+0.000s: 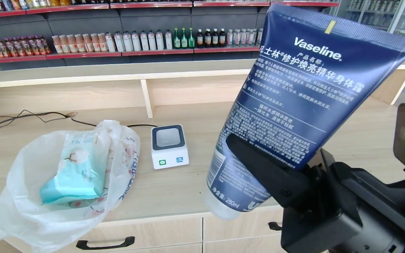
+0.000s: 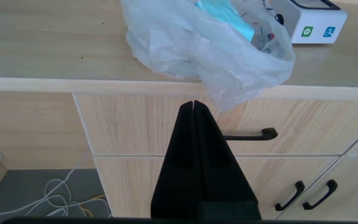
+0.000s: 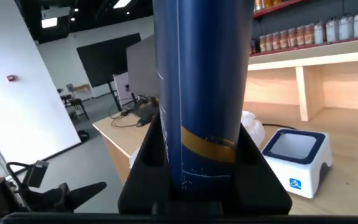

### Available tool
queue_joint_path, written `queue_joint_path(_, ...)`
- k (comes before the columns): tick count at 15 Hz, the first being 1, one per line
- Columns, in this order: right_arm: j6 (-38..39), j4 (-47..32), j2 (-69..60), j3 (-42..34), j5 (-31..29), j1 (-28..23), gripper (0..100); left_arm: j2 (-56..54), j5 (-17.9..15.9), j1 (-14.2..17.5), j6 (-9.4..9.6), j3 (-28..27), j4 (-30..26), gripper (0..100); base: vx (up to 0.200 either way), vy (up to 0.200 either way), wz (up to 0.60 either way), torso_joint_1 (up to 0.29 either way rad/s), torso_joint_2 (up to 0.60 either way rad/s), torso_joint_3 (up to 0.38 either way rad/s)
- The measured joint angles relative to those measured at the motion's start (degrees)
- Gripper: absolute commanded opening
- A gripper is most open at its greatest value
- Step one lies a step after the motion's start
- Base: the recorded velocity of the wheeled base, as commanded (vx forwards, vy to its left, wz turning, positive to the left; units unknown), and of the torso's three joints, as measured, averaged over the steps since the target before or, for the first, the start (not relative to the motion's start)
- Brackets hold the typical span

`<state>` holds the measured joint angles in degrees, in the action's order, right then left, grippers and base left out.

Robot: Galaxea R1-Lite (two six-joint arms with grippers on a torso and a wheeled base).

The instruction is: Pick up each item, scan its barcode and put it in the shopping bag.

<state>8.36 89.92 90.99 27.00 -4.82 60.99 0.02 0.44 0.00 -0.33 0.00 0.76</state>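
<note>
Behind the pale wooden bench (image 1: 174, 186), shop shelving (image 1: 153, 42) lined with rows of bottles. Near the bench's left front corner, a thin white shopping bag (image 1: 23, 196), mouth open, slumped partly over the front edge. Inside it, lying tilted, a teal soft pack (image 1: 76, 172) with a cotton-boll print. Just beside the bag, toward the bench's middle, a small white cube scanner (image 1: 169, 146) with a grey window on top; close to the bag, contact not clear. Along the back left of the bench, a dark cable (image 1: 30, 117) trailing toward the scanner.

Raised over the right part of the bench, close to the head camera, a dark blue lotion tube (image 1: 294, 105): crimped end up, pale cap down, top leaning to the right, printed back face toward the camera, barcode low near the cap. Clamped on its lower part from both sides by the right tool (image 3: 201, 134), black fingers flat against it.

Below the bench's front edge, facing wooden drawer fronts with black handles (image 2: 250, 134), the left tool (image 2: 193, 106), fingers pressed together with nothing between them. Above it, the bag's overhang at the bench edge.
</note>
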Motion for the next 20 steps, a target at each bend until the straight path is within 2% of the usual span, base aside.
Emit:
queue_joint_path(3, -4.3, 0.0, 0.5, -2.5, 0.1, -3.9, 0, 0.0, 0.0, 0.0, 0.01, 0.0, 0.0, 0, 0.000, 0.000, 0.00, 0.000, 0.00, 0.000)
queue_joint_path(8, -11.3, 0.0, 3.9, -2.0, 1.8, -16.9, 0, 0.0, 0.0, 0.0, 0.11, 0.0, -0.1, 0, 0.000, 0.000, 0.00, 0.000, 0.00, 0.000)
queue_joint_path(12, -14.9, 0.0, 6.1, 1.8, 4.3, -28.4, 0, 0.0, 0.0, 0.0, 0.01, 0.0, -0.1, 0, 0.000, 0.000, 0.00, 0.000, 0.00, 0.000)
queue_joint_path(13, -15.2, 0.0, 6.4, 2.9, 4.3, -30.6, 0, 0.0, 0.0, 0.0, 0.01, 0.0, -0.1, 0, -0.200, 0.000, 0.00, 0.002, 0.00, 0.007)
queue_joint_path(17, -15.2, -0.2, 7.2, 4.0, 4.4, -33.7, 0, 0.0, 0.0, 0.0, 0.01, 0.0, -0.1, 0, -0.050, 0.000, 0.00, 0.002, 0.00, 0.001)
queue_joint_path(20, -15.1, -0.3, 7.5, 3.9, 4.4, -34.3, 0, 0.0, 0.0, 0.0, -0.05, 0.0, -0.1, 0, 0.000, 0.200, 0.00, -0.001, 0.00, 0.007)
